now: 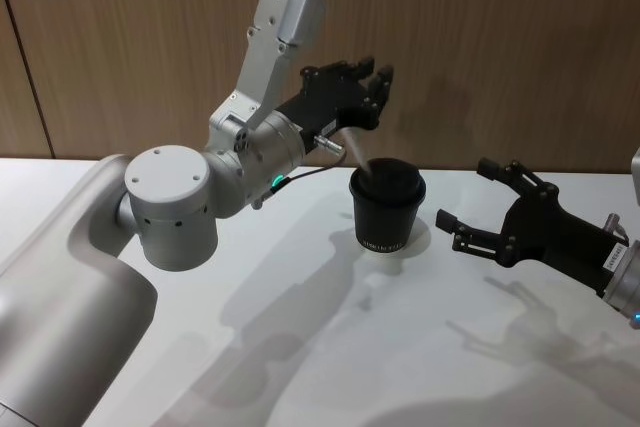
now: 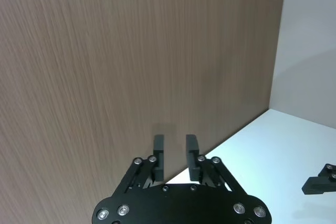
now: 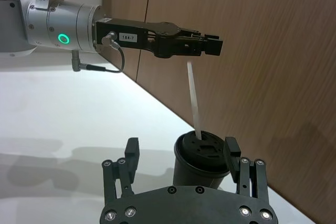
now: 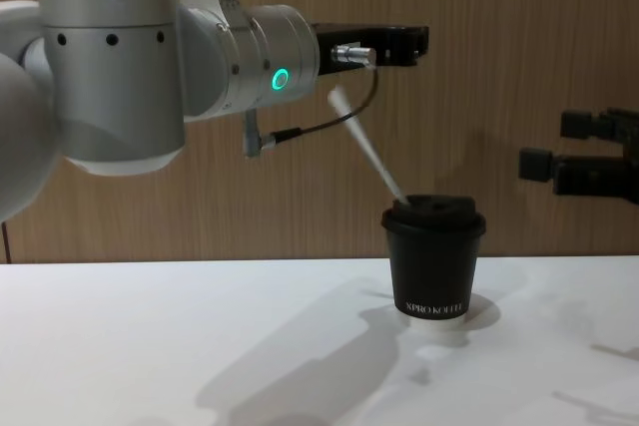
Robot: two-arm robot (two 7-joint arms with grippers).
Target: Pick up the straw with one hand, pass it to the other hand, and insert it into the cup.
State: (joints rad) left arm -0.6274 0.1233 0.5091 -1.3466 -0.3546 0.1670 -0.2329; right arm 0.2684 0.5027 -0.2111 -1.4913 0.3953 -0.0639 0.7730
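Observation:
The black cup (image 1: pixel 388 212) with its domed lid stands on the white table. The white straw (image 3: pixel 194 98) sticks in the lid's hole and leans up toward my left side; its top end (image 4: pixel 339 102) is just under my left gripper. That left gripper (image 2: pixel 175 148), on the silver wrist with the green ring, hovers above and behind the cup (image 4: pixel 434 266), open, with nothing between its fingers. My all-black right gripper (image 1: pixel 465 192) hangs open to the right of the cup, a little above the table, pointing at it.
A brown wood-panel wall (image 1: pixel 480 37) rises right behind the cup. The white table (image 1: pixel 300 347) stretches out in front of the cup. A thin black cable (image 4: pixel 310 127) loops under the left wrist.

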